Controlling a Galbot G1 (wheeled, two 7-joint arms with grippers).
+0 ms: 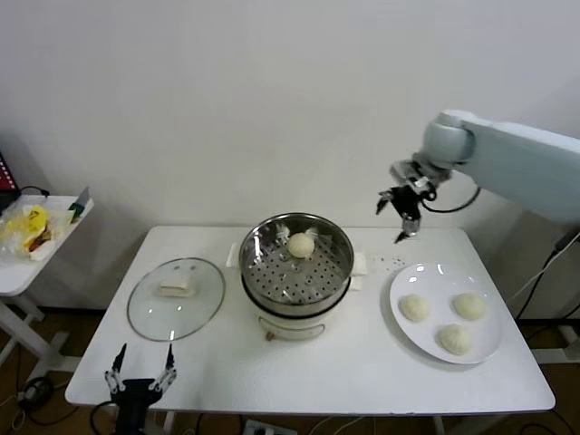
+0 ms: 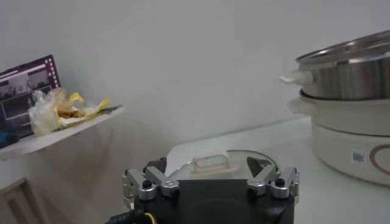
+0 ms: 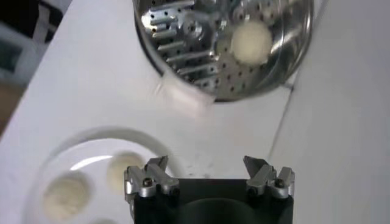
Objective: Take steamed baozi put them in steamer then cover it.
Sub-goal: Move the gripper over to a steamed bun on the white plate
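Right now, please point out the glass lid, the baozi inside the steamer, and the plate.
glass lid (image 1: 175, 288), head view, its white handle.
baozi inside the steamer (image 1: 301, 244), head view, its dome.
plate (image 1: 441, 275), head view, bare centre.

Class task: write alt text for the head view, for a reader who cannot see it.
On a white table, an open steel steamer holds one bun, while three more buns wait on a white plate to its right. The right tool hangs open in the air between steamer and plate; the left tool sits open at the table's near edge, by the glass lid.

Steamer (image 1: 296, 276) between cover (image 1: 176, 298) (left) and plate (image 1: 426, 340)
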